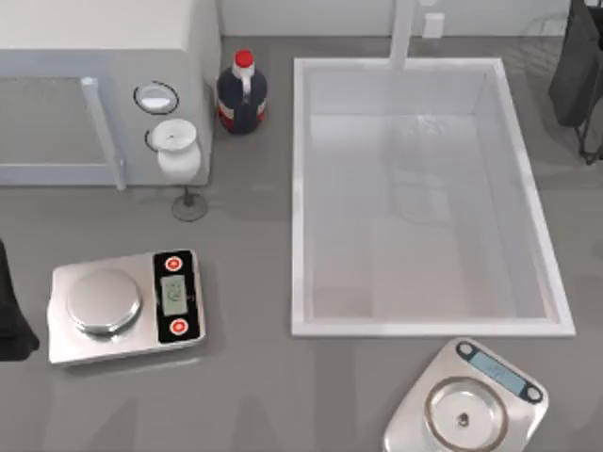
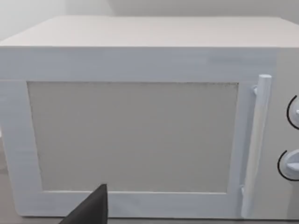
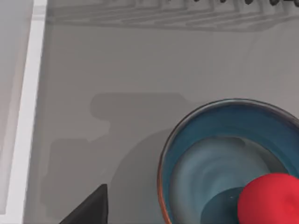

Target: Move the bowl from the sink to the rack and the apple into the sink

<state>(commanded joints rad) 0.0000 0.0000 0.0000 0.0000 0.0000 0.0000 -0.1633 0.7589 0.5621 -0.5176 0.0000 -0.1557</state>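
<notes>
Right wrist view looks down on the bowl (image 3: pixel 233 158) standing on the grey bench (image 3: pixel 117 93) outside the sink (image 3: pixel 25 116), apple (image 3: pixel 271 198) resting inside it, rack (image 3: pixel 163 14) wires beyond. From above, the basin holds nothing; the right arm (image 1: pixel 577 71) is out of view, the left arm (image 1: pixel 11 311) at nine, facing the microwave (image 2: pixel 140 116), and I cannot tell how either's jaws stand.

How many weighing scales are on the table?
2. A square scale sits at the table's left, below the microwave. A rounder scale sits below the sink. More may lie outside the view.

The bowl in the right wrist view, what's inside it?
The apple sits inside the bowl, toward one side of its blue-grey inner wall. The part of the bowl's bottom under the apple is covered, so nothing can be told there.
</notes>
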